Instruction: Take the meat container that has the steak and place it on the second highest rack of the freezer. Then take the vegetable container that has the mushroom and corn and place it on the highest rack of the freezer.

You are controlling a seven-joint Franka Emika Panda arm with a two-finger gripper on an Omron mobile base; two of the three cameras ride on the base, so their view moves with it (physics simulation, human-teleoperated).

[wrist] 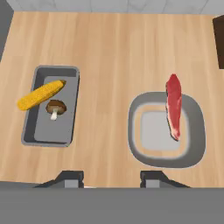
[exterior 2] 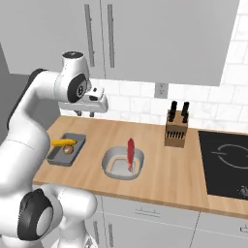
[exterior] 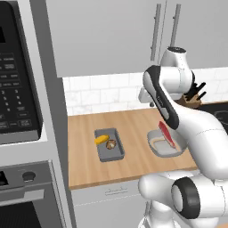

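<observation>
The meat container (wrist: 153,131) is a round-cornered grey bowl on the wooden counter, and the red steak (wrist: 173,105) leans on edge inside it. The same bowl (exterior 2: 116,167) (exterior: 162,143) sits mid-counter in both base views. To its left lies the vegetable container (wrist: 52,129) (exterior 2: 58,157) (exterior: 113,153), a grey rectangular tray with a yellow corn cob (wrist: 40,94) and a brown mushroom (wrist: 55,107). My gripper (wrist: 111,178) (exterior 2: 85,114) hangs high above the counter between the two containers, pointing down, open with nothing between its fingers. The freezer is out of view.
A wooden knife block (exterior 2: 176,128) (exterior: 193,95) stands at the back wall, right of the bowl. A black cooktop (exterior 2: 227,162) lies further right. A microwave (exterior: 18,89) over an oven (exterior: 26,196) bounds the counter's left end. Upper cabinets hang overhead.
</observation>
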